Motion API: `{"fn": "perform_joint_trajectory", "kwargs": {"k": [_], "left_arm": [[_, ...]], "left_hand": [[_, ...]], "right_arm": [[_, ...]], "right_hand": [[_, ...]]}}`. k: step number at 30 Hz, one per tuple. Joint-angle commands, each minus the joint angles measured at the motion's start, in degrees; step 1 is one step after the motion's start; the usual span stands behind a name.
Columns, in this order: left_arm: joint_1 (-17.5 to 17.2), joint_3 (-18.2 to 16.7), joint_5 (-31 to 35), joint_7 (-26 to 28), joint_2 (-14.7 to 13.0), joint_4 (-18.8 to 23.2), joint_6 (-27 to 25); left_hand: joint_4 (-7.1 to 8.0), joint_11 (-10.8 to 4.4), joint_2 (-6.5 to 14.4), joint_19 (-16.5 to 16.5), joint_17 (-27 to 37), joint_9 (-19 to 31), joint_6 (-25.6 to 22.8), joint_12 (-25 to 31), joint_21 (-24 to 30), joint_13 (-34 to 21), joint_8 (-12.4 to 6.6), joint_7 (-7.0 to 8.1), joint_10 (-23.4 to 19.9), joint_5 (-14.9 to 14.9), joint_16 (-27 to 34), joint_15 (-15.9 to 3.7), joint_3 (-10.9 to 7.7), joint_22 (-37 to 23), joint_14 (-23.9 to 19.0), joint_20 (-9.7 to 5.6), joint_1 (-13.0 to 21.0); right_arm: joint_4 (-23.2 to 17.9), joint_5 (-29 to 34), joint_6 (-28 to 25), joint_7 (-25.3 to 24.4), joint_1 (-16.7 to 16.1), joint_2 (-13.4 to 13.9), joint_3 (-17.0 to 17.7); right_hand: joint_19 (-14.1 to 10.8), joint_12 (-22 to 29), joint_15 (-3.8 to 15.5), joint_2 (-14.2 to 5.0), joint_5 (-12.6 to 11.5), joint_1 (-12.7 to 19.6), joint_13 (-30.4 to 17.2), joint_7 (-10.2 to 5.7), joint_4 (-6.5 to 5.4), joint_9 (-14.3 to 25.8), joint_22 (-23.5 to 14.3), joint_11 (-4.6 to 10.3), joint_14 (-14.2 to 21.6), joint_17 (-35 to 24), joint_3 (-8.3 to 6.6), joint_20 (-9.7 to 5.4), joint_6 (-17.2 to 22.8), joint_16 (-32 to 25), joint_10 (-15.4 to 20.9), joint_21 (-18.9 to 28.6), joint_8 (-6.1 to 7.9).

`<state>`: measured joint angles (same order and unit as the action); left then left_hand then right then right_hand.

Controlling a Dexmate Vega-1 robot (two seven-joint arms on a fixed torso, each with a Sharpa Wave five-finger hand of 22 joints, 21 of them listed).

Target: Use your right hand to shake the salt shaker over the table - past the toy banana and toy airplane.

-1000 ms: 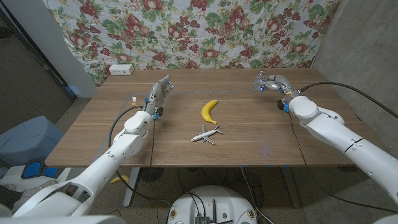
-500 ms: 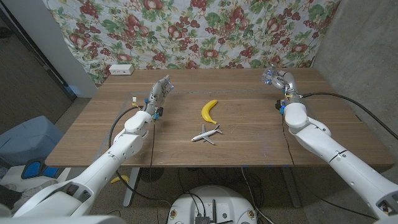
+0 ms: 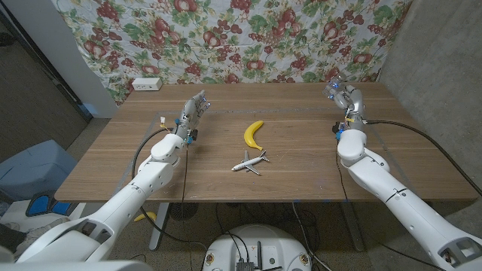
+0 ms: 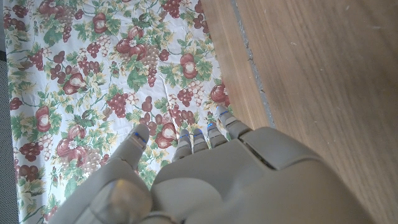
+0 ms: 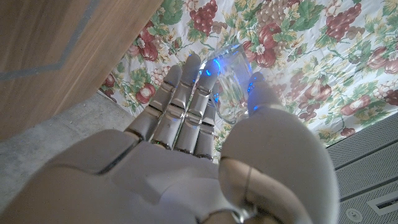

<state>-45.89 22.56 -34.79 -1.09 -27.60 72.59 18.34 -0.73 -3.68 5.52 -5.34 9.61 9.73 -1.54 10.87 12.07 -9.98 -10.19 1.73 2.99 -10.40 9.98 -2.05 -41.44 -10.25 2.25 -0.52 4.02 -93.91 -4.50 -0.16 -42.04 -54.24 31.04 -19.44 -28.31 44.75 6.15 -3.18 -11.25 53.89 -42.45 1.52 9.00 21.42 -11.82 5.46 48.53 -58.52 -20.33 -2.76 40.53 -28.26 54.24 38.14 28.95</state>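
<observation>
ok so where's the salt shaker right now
In the head view the salt shaker is held in the right robot hand near the table's far right edge, well right of the toy banana and toy airplane.

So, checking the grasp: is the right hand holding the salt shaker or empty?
Holding it: the right hand has fingers and thumb around the clear salt shaker.

The salt shaker [image 3: 335, 89] [image 5: 231, 87] is clear glass, gripped between thumb and fingers of the right hand [image 3: 345, 97], raised above the bench's far right part. The toy banana [image 3: 254, 134], yellow and curved, lies mid-bench. The toy airplane [image 3: 250, 162], white, sits just in front of it, nearer the robot.
</observation>
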Motion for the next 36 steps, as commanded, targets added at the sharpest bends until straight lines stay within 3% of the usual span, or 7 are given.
{"fn": "perform_joint_trajectory", "kwargs": {"k": [1,5,9,18,25,30,36], "left_arm": [[0.2,-0.1,-0.1,-0.2,0.1,-0.3,0.1],[0.3,-0.1,-0.1,-0.4,0.1,-0.6,0.4],[0.4,-0.1,-0.2,-0.7,0.1,-0.8,0.3],[0.6,-0.2,-0.3,-1.0,0.0,-1.3,0.5],[0.8,-0.3,-0.5,-1.3,0.0,-1.6,0.5],[1.0,-0.2,-0.6,-1.6,0.1,-2.0,0.6],[1.4,-0.2,-0.6,-1.9,0.2,-2.6,0.7]], "left_hand": [[-0.21,-0.28,3.8,-0.3,0.2,0.2,-0.6,0.1,-0.2,-0.2,-0.17,0.21,-0.3,-0.2,0.2,-2.05,-0.14,-0.2,0.0,0.22,-0.3],[-0.21,-0.25,3.8,-0.4,0.2,0.2,-0.6,0.1,-0.2,-0.2,-0.16,0.19,-0.3,-0.2,0.2,-2.03,-0.12,-0.2,0.0,0.18,-0.3],[-0.16,-0.26,3.8,-0.4,0.2,0.2,-0.6,0.1,-0.2,-0.2,-0.17,0.16,-0.3,-0.2,0.3,-2.12,-0.12,-0.2,0.0,0.24,-0.3],[-0.23,-0.32,3.8,-0.4,0.2,0.2,-0.5,0.1,-0.2,-0.2,-0.13,0.22,-0.1,-0.2,0.2,-2.13,-0.11,-0.2,0.1,0.28,-0.3],[-0.31,-0.27,3.7,-0.4,0.1,0.2,-0.6,0.1,-0.2,-0.2,-0.15,0.24,-0.1,-0.2,0.2,-2.1,-0.03,-0.2,0.1,0.26,-0.2],[-0.31,-0.28,3.7,-0.4,0.2,0.2,-0.6,0.1,-0.2,-0.2,-0.16,0.24,-0.1,-0.2,0.2,-2.1,0.0,-0.2,0.1,0.31,-0.2],[-0.33,-0.3,3.7,-0.4,0.2,0.2,-0.6,0.1,-0.2,-0.2,-0.16,0.22,-0.1,-0.2,0.2,-2.09,0.01,-0.2,0.1,0.29,-0.2]], "right_arm": [[-0.2,0.9,0.2,-1.0,-0.5,-1.0,0.5],[-1.1,0.4,-1.2,0.1,-0.5,-0.6,0.6],[-2.7,-0.5,-3.4,4.4,-0.3,2.0,0.4],[-6.0,-5.4,-11.2,20.6,3.0,10.0,-1.5],[-6.7,-7.4,-18.7,34.7,9.2,15.9,-5.9],[-6.5,-7.4,-21.4,38.8,12.1,17.2,-8.3],[-6.4,-7.4,-21.1,37.4,12.1,16.8,-8.5]], "right_hand": [[0.1,-0.2,6.26,-5.32,-0.2,5.5,-0.2,-3.5,-0.9,0.0,-0.1,3.45,0.7,-0.4,-0.77,-3.34,14.1,0.2,1.7,0.4,0.37],[0.2,-0.2,6.28,-5.24,-0.2,5.5,-0.2,-3.49,-0.86,0.1,-0.1,3.45,0.7,-0.5,-0.73,-3.35,14.1,0.2,1.8,0.5,0.41],[0.4,-0.2,6.26,-5.29,-0.2,5.5,-0.3,-3.44,-0.88,0.2,0.0,3.4,0.7,-0.6,-0.75,-3.38,14.1,0.4,1.7,0.7,0.41],[0.6,-0.2,6.24,-5.29,-0.2,5.6,-0.4,-3.44,-0.89,0.2,0.0,3.36,0.7,-0.9,-0.72,-3.33,14.1,0.8,1.7,1.1,0.37],[0.9,-0.2,6.24,-5.24,-0.2,5.6,-0.5,-3.25,-0.88,0.3,0.0,3.2,0.8,-1.1,-0.67,-3.25,14.2,1.0,1.6,1.3,0.41],[1.1,-0.2,6.21,-5.23,-0.2,5.6,-0.7,-3.23,-0.88,0.5,0.1,3.13,0.8,-1.3,-0.64,-3.22,14.0,1.1,1.5,1.5,0.45],[1.2,-0.2,6.14,-5.31,-0.2,5.5,-0.7,-3.26,-0.98,0.6,0.1,3.1,0.8,-1.5,-0.61,-3.27,13.9,1.4,1.5,1.8,0.45]]}}
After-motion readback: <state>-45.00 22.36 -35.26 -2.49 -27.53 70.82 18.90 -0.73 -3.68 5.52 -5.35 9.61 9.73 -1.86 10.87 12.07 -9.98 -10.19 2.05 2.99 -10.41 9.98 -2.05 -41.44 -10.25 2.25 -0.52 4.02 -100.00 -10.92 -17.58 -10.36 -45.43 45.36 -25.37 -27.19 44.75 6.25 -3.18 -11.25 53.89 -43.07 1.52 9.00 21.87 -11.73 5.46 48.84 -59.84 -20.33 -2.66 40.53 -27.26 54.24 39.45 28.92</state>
